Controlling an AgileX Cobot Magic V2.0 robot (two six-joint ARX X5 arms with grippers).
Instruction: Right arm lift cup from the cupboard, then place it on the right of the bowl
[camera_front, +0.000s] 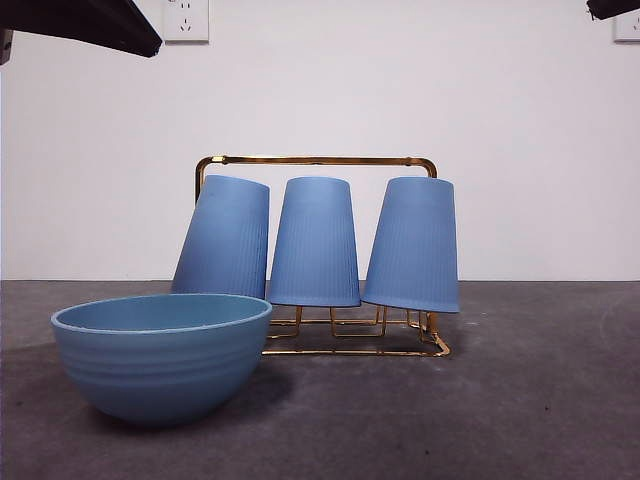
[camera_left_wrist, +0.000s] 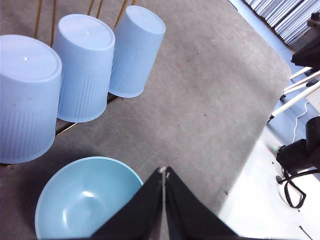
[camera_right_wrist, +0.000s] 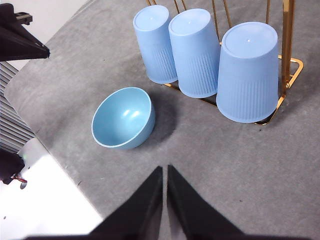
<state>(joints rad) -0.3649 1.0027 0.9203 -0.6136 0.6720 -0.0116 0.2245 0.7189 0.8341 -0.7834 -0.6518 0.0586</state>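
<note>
Nothing started yet: right gripper (camera_right_wrist: 164, 172) hangs high, jaws closed & empty. Cups (camera_front: 413, 244) sit upside down on rack (camera_front: 316, 160) behind bowl (camera_front: 162, 355). Next: open, drop onto one cup.

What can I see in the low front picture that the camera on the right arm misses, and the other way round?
Only the front view shows the white wall with its socket and the rack's full rounded back frame behind the cups.

Only the right wrist view shows the right end effector, its jaws together, the bowl's inside, and the cups' flat bases seen from above.

Both show the three upside-down blue cups on the gold rack, and the blue bowl on the grey table in front of them.
</note>
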